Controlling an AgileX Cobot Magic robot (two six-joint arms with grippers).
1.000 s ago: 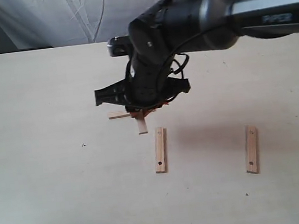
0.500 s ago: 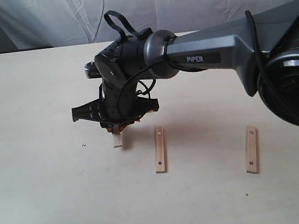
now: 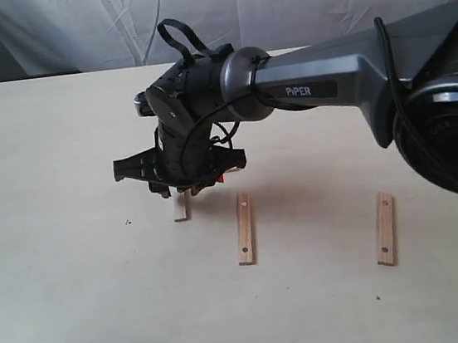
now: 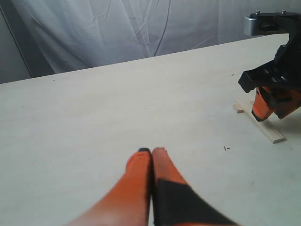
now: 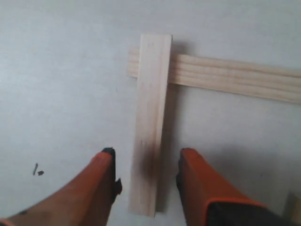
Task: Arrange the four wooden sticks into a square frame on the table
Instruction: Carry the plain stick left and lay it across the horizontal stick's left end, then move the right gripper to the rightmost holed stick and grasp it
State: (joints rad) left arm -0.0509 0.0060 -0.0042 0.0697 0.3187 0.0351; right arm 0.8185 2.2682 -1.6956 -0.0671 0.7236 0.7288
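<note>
My right gripper [image 5: 148,154] is open, its orange fingers on either side of a plain wooden stick [image 5: 151,122] without touching it. That stick's far end lies across the end of a second plain stick [image 5: 235,77], forming a corner. In the exterior view the right gripper [image 3: 183,189] hangs low over this stick [image 3: 182,210]. Two sticks with holes, one [image 3: 244,229] near the middle and one [image 3: 385,228] further right, lie apart on the table [image 3: 67,283]. My left gripper [image 4: 151,151] is shut on nothing above bare table; from there the right gripper [image 4: 269,107] and the stick [image 4: 270,133] show.
The right arm [image 3: 327,84] reaches across the middle of the table from the right. A white cloth backdrop [image 3: 69,28] hangs behind the table's far edge. A tiny dark speck [image 3: 127,222] lies left of the sticks.
The right arm has swung to the left with the plain stick. That stick now lies with its end over the other plain stick's end.
</note>
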